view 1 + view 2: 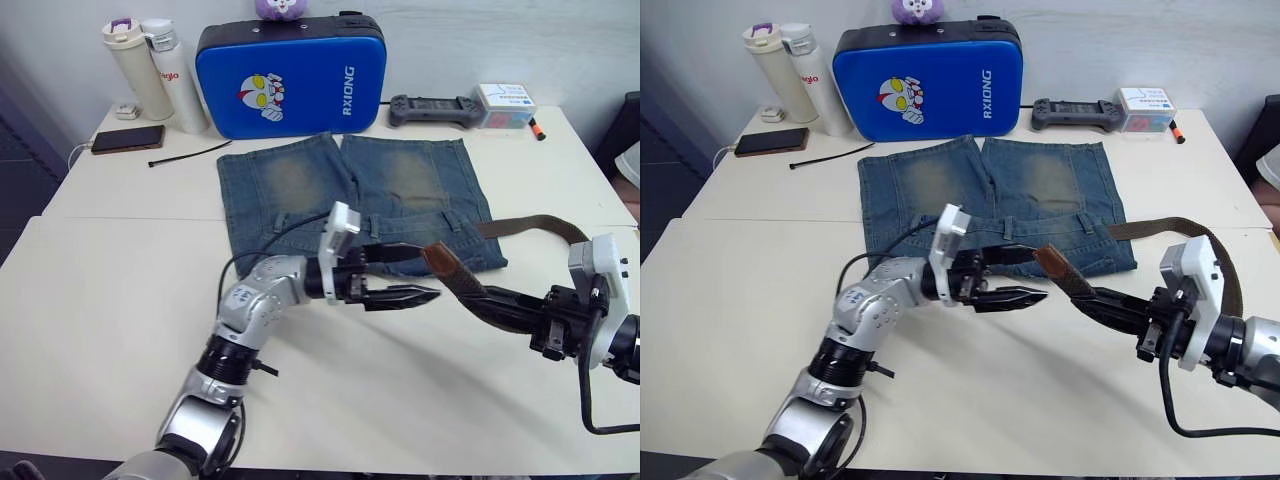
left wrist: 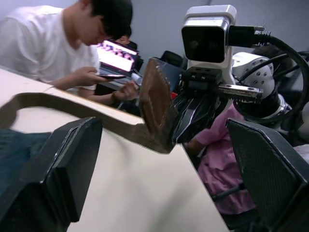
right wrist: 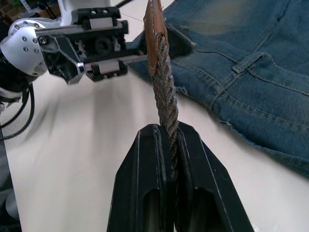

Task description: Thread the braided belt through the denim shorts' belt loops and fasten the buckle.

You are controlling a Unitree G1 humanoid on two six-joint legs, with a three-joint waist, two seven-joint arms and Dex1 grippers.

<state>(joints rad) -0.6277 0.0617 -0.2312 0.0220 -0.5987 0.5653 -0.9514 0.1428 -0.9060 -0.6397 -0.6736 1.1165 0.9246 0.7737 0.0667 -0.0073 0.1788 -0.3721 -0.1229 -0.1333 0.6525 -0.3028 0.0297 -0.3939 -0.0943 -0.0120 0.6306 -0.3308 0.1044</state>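
The right gripper (image 3: 166, 133) is clamped on the braided belt (image 3: 165, 99), its leather tip raised above the table (image 1: 120, 300). The left gripper (image 1: 405, 275), 2 fingers spread wide and empty, faces that tip just beside the denim shorts (image 1: 300, 180).

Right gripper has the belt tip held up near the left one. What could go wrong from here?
1. The right gripper pinches the braided belt only behind its leather tip, so the tip may flop during a handover.
2. The left gripper is open, close to the denim shorts; closing early could catch denim instead.
3. The belt trails across the table at the right; pulling may drag the shorts.
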